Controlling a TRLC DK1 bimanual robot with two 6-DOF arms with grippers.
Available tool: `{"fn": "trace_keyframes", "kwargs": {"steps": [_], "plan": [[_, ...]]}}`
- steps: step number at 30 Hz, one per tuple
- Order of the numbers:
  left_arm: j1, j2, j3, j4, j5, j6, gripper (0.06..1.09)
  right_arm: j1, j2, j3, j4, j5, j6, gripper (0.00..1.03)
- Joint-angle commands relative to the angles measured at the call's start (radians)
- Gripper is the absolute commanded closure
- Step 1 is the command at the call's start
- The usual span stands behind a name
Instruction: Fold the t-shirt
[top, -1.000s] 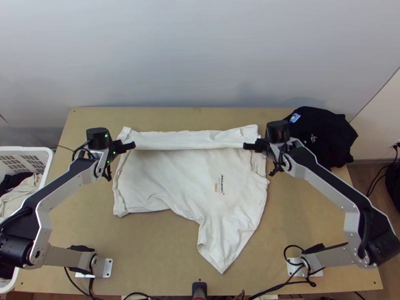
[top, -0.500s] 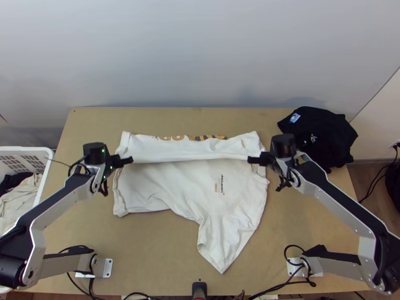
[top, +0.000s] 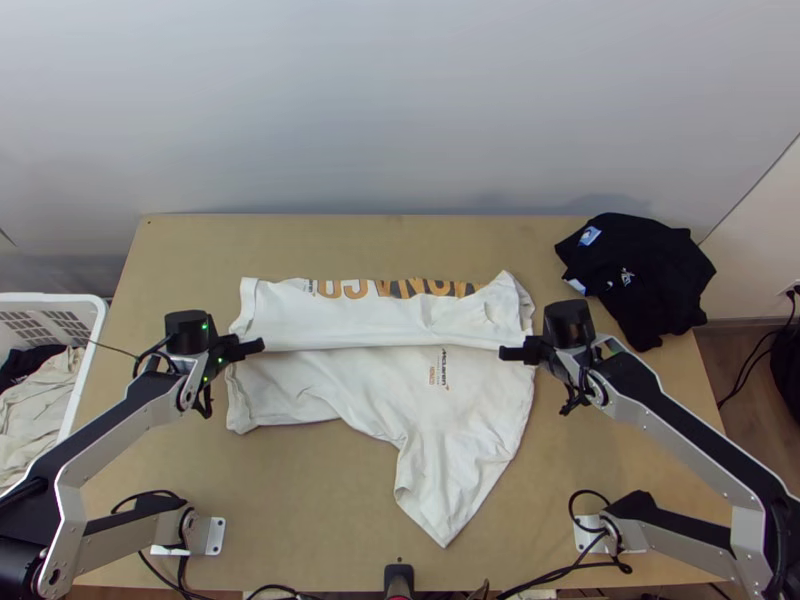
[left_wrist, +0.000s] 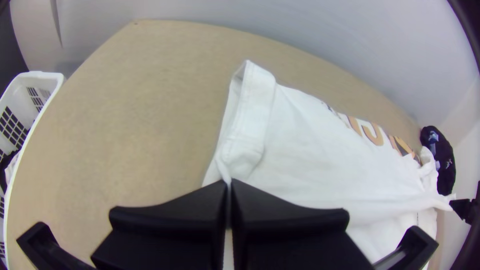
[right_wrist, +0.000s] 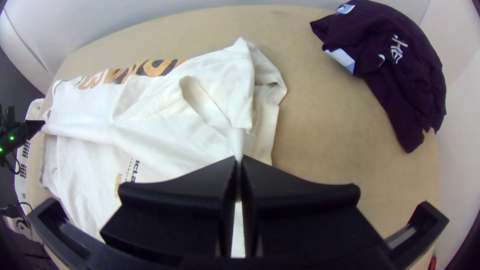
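a white cotton t-shirt (top: 380, 325) with orange and dark lettering lies across the middle of the light wooden counter (top: 330, 500), partly folded over itself. the left end effector (top: 258, 347) is clenched on a gathered pinch of it at its left side, the two wide black fingers (left_wrist: 175, 212) pressed together around the cloth. the right end effector (top: 506, 353) grips the shirt the same way at its right side. between them the held edge runs nearly straight across, over the layer beneath. the big lettering shows along the far edge, and a small print sits on the nearer layer, toward the right. from there a pointed corner of the shirt stretches toward the counter's near edge, while the left part ends farther back. in the right wrist view a slit-like opening in the cloth lies near the pinch.

a bunched black garment (top: 650, 275) with white marks and a pale blue patch rests at the counter's far right corner, apart from the shirt. beside the counter on the left stands a white plastic basket (top: 98, 345) with pale and dark cloth inside.
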Motion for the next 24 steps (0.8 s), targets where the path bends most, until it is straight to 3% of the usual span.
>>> {"fn": "trace_keyframes", "kwargs": {"steps": [1,2,3,4,8,10,12,14,18,24], "plan": [[0.012,0.017,-0.026,0.026,0.001,0.001,1.04,0.015,-0.017,-0.037,0.014,0.001,0.001,1.0],[0.016,0.029,-0.022,0.04,0.0,-0.002,1.04,0.018,-0.017,-0.038,0.016,0.001,-0.001,1.0],[0.018,0.037,-0.016,0.041,0.0,-0.008,1.0,0.023,-0.017,-0.038,0.016,0.001,-0.002,0.91],[0.021,0.04,-0.009,0.04,0.0,-0.023,0.87,0.031,-0.019,-0.037,0.016,0.001,-0.002,0.75],[0.018,0.052,0.049,-0.049,0.0,-0.076,0.28,0.032,-0.023,-0.02,0.01,0.003,0.001,0.4],[0.012,0.069,0.098,-0.137,0.0,-0.092,0.15,0.029,-0.025,-0.008,0.002,0.007,0.004,0.27],[0.005,0.073,0.152,-0.232,0.004,-0.094,0.12,0.015,-0.026,0.008,-0.007,0.007,0.005,0.12],[-0.004,0.066,0.202,-0.359,0.009,-0.091,0.12,-0.002,-0.038,0.025,-0.027,0.007,0.007,0.07],[-0.024,-0.013,0.222,-0.566,0.038,-0.023,0.12,-0.034,-0.081,0.043,-0.05,0.006,0.008,0.06],[-0.053,-0.181,0.112,-0.672,0.075,0.029,0.12,-0.04,-0.129,0.052,-0.099,0.003,0.014,0.06]]}}
